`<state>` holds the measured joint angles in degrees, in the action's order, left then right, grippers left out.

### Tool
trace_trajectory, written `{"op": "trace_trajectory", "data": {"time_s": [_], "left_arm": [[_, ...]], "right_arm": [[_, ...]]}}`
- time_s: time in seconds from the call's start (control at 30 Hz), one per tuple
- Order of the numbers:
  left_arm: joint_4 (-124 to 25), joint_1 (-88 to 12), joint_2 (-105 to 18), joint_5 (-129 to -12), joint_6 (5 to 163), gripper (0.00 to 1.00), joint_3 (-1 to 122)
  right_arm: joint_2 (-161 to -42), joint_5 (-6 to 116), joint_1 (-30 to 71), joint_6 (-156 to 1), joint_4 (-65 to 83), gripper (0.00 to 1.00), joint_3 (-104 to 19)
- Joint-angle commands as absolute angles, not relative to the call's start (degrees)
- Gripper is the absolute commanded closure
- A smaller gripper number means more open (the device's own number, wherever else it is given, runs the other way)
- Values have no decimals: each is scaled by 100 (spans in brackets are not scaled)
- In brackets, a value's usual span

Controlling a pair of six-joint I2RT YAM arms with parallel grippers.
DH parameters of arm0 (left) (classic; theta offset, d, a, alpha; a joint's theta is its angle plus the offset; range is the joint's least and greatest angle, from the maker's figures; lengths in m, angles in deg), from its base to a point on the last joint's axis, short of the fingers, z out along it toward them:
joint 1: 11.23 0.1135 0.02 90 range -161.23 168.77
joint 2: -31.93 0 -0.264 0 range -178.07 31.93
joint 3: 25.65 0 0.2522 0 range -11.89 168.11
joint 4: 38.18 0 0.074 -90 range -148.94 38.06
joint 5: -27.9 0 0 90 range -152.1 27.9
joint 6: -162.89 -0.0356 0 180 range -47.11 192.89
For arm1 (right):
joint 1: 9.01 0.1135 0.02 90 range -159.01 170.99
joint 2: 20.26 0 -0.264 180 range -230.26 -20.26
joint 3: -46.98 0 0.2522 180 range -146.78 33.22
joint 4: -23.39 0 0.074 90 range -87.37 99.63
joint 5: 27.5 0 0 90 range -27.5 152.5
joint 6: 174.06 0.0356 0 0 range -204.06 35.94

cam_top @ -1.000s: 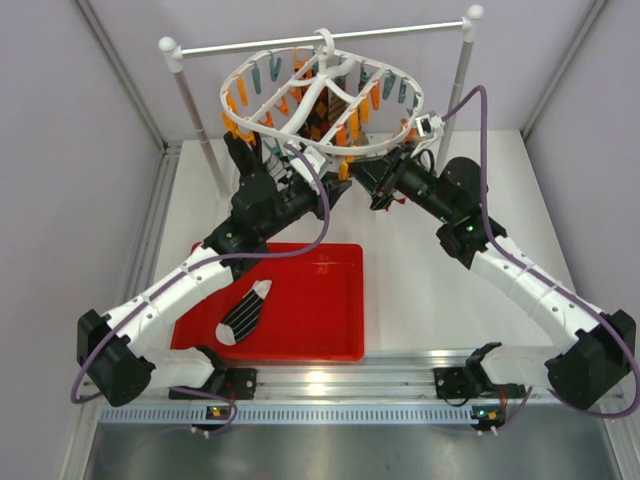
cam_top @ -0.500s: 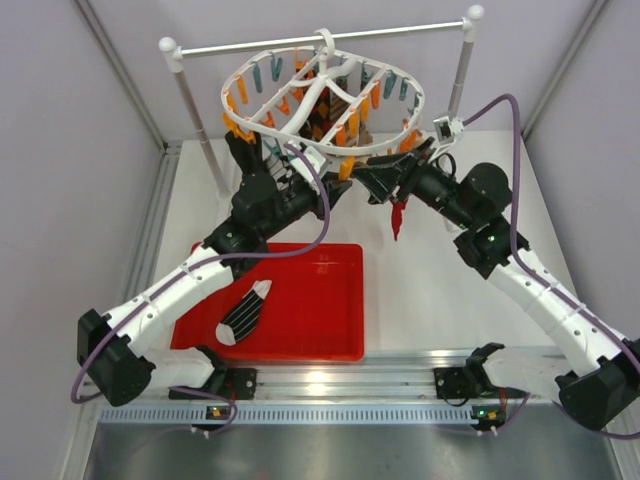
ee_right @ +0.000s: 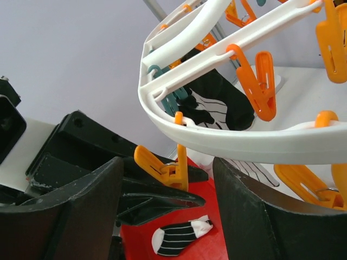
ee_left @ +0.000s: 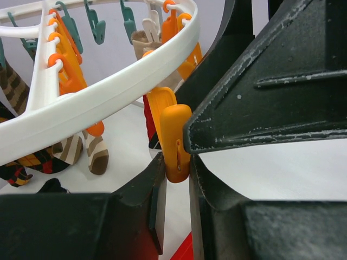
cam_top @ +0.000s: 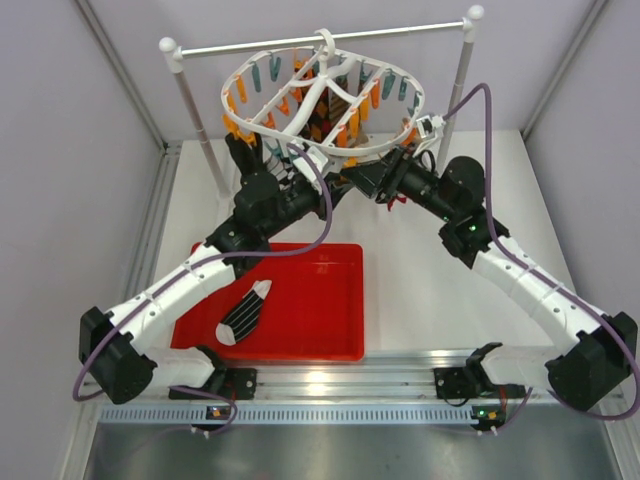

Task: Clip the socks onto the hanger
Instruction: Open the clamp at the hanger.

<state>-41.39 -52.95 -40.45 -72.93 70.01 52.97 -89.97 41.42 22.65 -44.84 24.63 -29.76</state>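
socks (ee_left: 95, 151) already hang on the hanger (ee_left: 108, 92) at the far middle. one striped sock (cam_top: 245, 312) lies unclipped in the near-left tray (cam_top: 320, 300). left gripper (ee_left: 174, 173) clamps an orange clip (ee_left: 173, 135); right gripper (ee_right: 168, 179) stands apart. seemingly mostly done.

clip (ee_left: 173, 135) in left gripper (ee_left: 174, 179) (under hanger (ee_left: 108, 103))

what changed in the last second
The right gripper swung out rightward, showing a dark red sock behind it, then came back under the hanger, where little of the sock shows. The left gripper stayed pinched on an orange clip; the striped sock stayed in the red tray.
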Motion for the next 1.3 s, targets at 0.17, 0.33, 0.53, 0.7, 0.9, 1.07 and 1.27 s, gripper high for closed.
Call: {"op": "trace_trajectory", "data": {"time_s": [0.17, 0.33, 0.53, 0.7, 0.9, 1.07, 1.27], "left_arm": [[-4025, -5333, -4155, -7669, 7034, 100, 5570], [-4069, -5333, -4146, -7677, 7034, 100, 5570], [-4139, -5333, -4163, -7713, 7034, 100, 5622], [-4192, -5333, -4172, -7756, 7016, 100, 5640], [-4279, -5333, -4164, -7844, 6963, 100, 5657], [-4385, -5325, -4155, -7844, 6946, 85, 5675], [-4683, -5333, -3944, -7705, 6884, 50, 5605]], "right_arm": [[-8978, 4404, 2325, -4196, 3186, 35, -3015], [-9022, 4387, 2342, -4354, 3177, 40, -3033], [-8986, 4238, 2351, -4600, 3169, 37, -2953], [-9004, 4228, 2351, -4847, 3142, 38, -2927], [-9039, 4351, 2351, -4917, 3090, 58, -2962], [-9031, 4395, 2351, -4891, 3089, 77, -2980], [-9013, 4404, 2316, -4794, 3063, 94, -2989]]}}
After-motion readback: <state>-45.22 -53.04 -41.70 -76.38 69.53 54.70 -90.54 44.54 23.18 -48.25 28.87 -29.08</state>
